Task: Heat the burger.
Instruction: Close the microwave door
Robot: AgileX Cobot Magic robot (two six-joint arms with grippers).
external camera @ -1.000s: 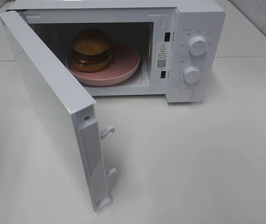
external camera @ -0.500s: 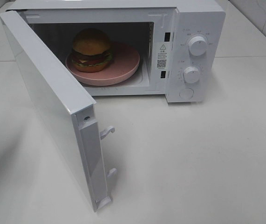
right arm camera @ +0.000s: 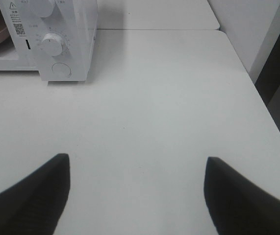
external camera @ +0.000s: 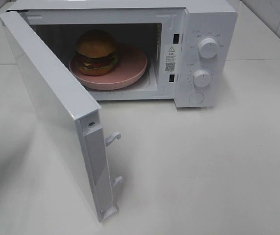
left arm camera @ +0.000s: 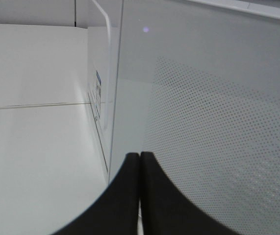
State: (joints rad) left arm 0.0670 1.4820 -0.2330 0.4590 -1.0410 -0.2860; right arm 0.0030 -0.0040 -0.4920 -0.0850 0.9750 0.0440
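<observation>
I see burger sitting on pink plate inside microwave, toward left of cavity in high view. Door swung wide open. Left gripper: fingers pressed together, gripping nothing, close by door's dotted window; I can't tell if touching. Right gripper: fingers spread wide, nothing between them, above bare white table, near microwave's knob panel.
</observation>
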